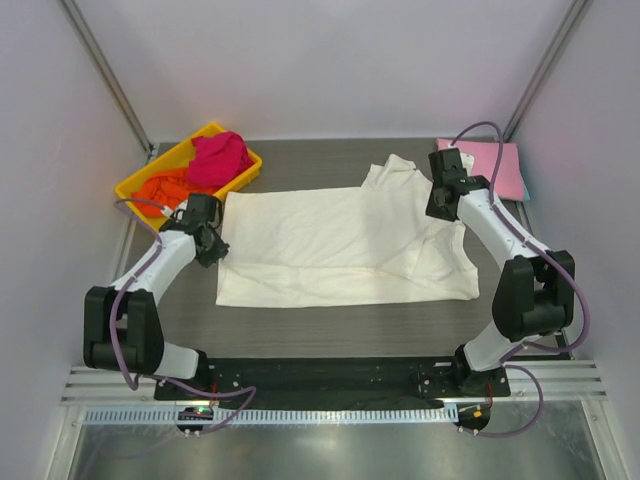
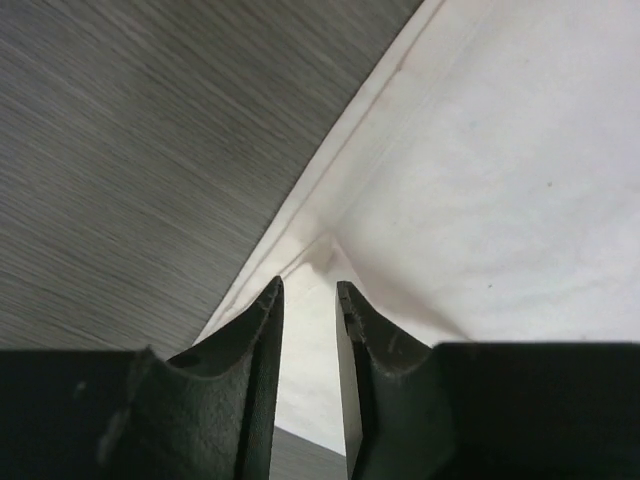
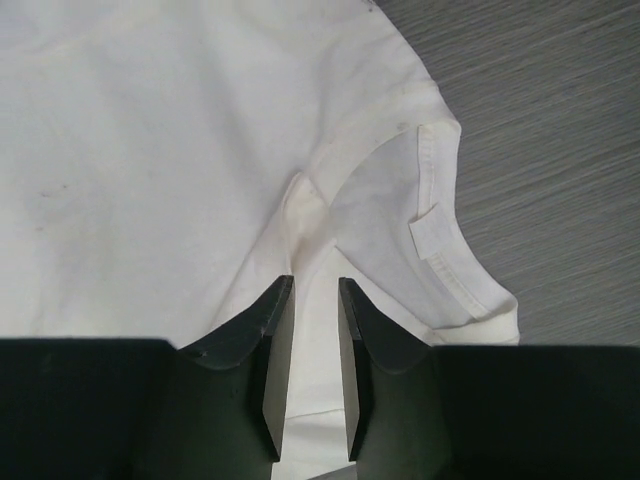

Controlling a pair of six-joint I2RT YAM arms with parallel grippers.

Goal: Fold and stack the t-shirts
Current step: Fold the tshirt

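Observation:
A cream-white t-shirt (image 1: 340, 245) lies spread flat across the middle of the table, collar to the right. My left gripper (image 1: 210, 245) is at its left edge. In the left wrist view my left gripper (image 2: 310, 290) is slightly open above the shirt's hem (image 2: 480, 200), holding nothing. My right gripper (image 1: 440, 205) is at the shirt's right end. In the right wrist view it (image 3: 315, 285) is slightly open and empty above a puckered fold of the shirt (image 3: 150, 150) beside the collar (image 3: 450, 250). A magenta shirt (image 1: 220, 160) and an orange shirt (image 1: 165, 187) lie crumpled in the tray.
A yellow tray (image 1: 135, 185) stands at the back left, close behind my left gripper. A folded pink shirt (image 1: 495, 165) lies at the back right with a teal edge (image 1: 523, 190) showing under it. Grey wood-grain table (image 1: 330, 325) shows in front of the shirt.

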